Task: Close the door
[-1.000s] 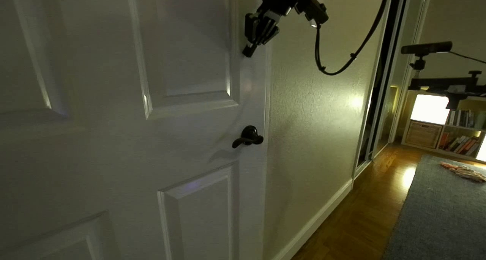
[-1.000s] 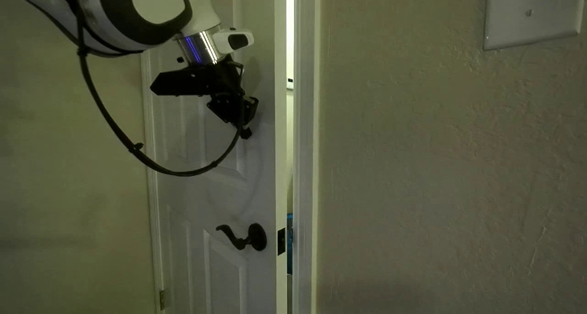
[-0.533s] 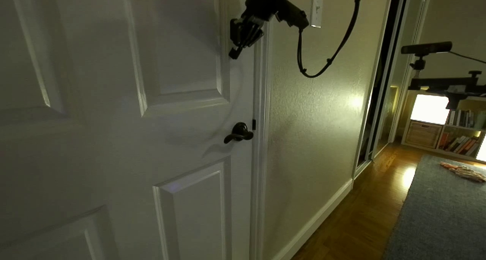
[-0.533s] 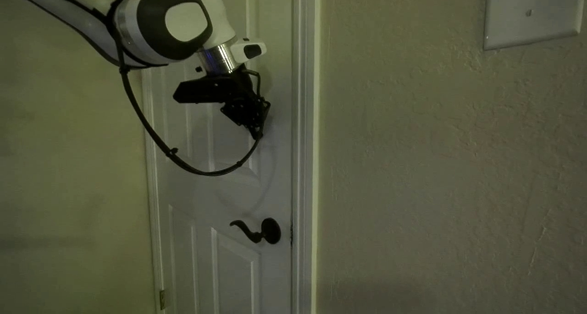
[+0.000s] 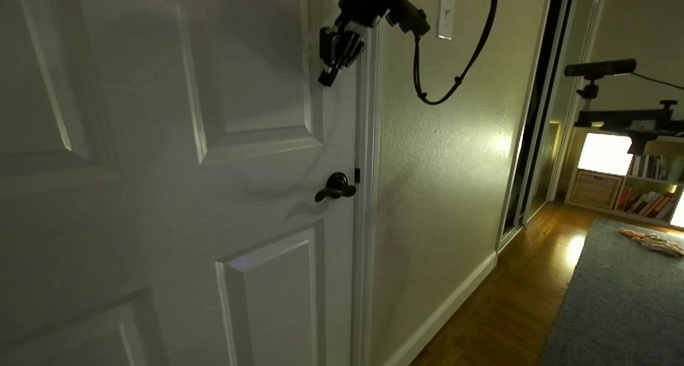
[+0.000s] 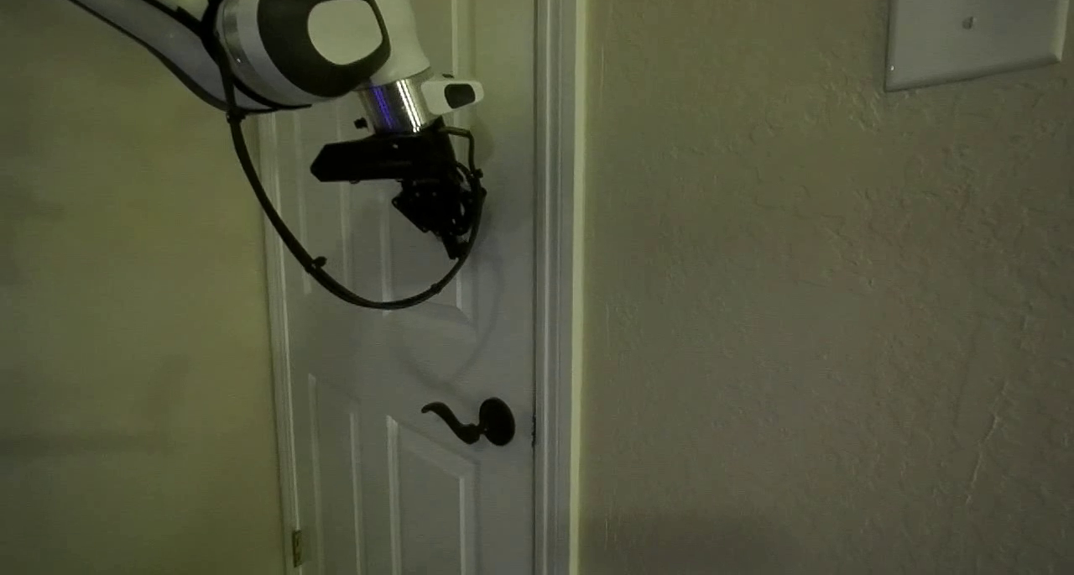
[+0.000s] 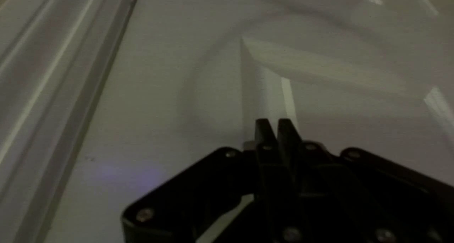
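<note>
Door has swung up to the frame within the last second; bright gap there is gone. Reads as nearly done, latching unconfirmed. Gripper near frame, fingers together bar a sliver, holding nothing; door contact unclear.

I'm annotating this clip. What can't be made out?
White paneled door: bottom cut off by lower picture edge, both exterior views.
Latch bolt: whether engaged, hidden between door and frame, both exterior views.
Gripper: its fingers hide any door contact, wrist view.
Books: titles too small, an exterior view.
</note>
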`<state>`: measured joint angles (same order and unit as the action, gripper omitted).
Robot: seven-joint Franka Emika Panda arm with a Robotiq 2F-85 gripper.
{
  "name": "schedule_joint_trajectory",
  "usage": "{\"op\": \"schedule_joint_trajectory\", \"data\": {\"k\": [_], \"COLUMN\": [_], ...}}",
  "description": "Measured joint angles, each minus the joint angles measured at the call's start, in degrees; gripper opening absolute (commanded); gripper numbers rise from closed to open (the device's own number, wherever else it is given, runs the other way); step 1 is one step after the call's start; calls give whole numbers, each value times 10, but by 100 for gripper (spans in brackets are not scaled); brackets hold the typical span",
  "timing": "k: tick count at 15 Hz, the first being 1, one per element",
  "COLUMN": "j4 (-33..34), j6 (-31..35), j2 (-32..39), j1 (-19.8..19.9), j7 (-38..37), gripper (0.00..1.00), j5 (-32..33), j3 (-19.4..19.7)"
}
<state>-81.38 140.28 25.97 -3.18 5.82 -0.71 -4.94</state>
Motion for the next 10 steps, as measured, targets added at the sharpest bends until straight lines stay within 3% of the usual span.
{"op": "schedule_joint_trajectory", "data": {"k": [3,8,10], "j4": [-30,-153,-207], "j6": [-50,-107,-143], "j2": [-31,-143,-193], "j1": [0,0,1], "j7": [5,1,-1], "gripper": [63,95,100], "j5": [-1,-7,-15], "j3": [-10,-11,-11]}}
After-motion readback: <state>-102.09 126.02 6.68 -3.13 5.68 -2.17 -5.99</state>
